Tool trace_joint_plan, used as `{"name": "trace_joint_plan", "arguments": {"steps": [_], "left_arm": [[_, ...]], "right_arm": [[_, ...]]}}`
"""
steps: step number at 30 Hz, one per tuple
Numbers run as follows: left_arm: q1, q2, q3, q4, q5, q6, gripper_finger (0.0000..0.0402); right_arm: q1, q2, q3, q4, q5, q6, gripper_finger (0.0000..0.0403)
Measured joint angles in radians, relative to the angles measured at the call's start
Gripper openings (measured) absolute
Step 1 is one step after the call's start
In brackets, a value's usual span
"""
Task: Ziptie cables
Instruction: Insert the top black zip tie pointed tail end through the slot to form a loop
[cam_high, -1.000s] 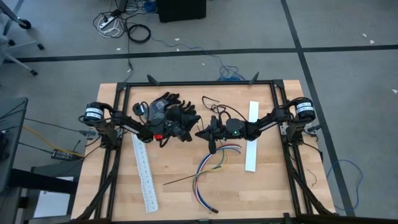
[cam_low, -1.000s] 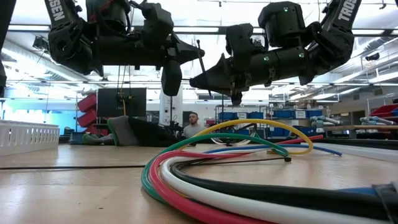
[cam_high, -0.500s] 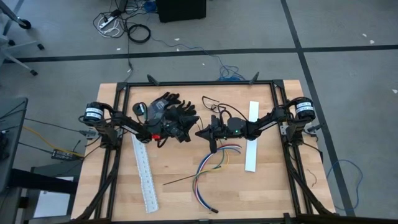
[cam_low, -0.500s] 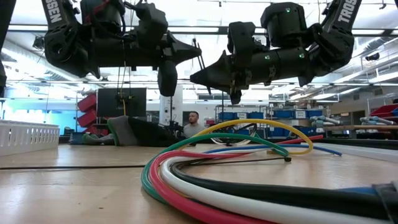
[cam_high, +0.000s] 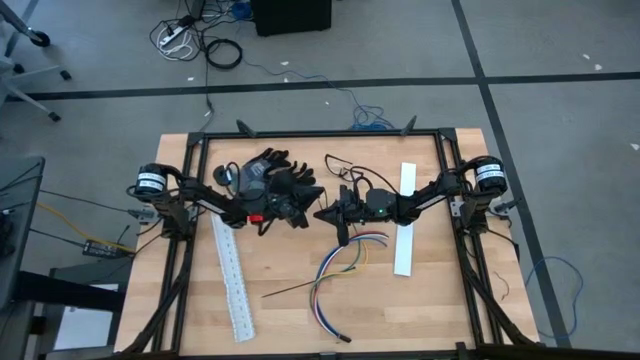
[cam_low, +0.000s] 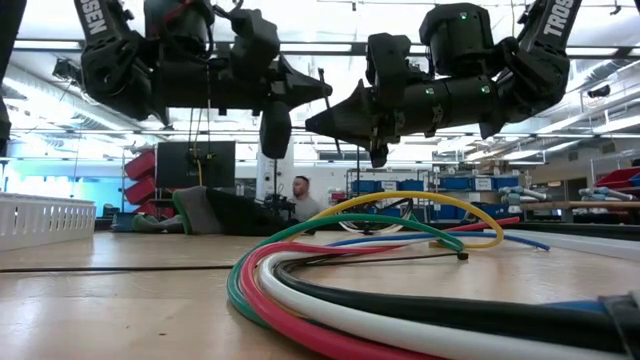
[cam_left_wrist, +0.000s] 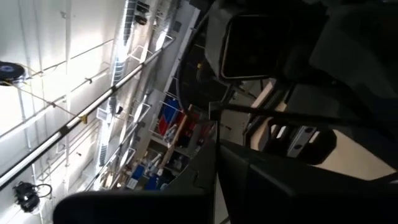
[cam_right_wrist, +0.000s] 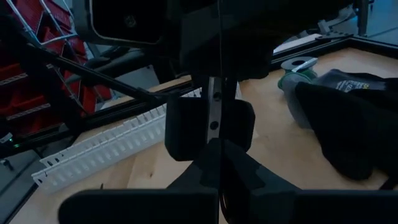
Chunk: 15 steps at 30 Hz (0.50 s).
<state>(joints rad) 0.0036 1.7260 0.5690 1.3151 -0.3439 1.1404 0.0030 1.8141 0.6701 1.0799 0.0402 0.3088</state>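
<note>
Above the middle of the wooden bench (cam_high: 300, 310), the left end effector (cam_high: 308, 208) and the right end effector (cam_high: 322, 213) hang tip to tip, both closed; whether a thin black ziptie sits between them is too fine to tell. Nearer, just right of centre, the bundle of thin coloured cables (cam_high: 338, 268) lies fanned and loose on the bench, touched by neither arm. Judging from this, the wires should be gathered into one tight bunch before any tie is looped around them.

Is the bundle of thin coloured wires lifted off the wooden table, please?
No, the bundle of thin coloured wires lies flat on the wooden table, below both grippers.
</note>
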Motion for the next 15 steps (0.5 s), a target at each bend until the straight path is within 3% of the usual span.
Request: {"name": "trace_joint_plan", "arguments": {"steps": [15], "left_arm": [[0.002,0.000,0.006,0.025,0.005,-0.026,0.0000]], "right_arm": [[0.001,0.000,0.000,-0.003,-0.010,-0.020,0.0000]]}}
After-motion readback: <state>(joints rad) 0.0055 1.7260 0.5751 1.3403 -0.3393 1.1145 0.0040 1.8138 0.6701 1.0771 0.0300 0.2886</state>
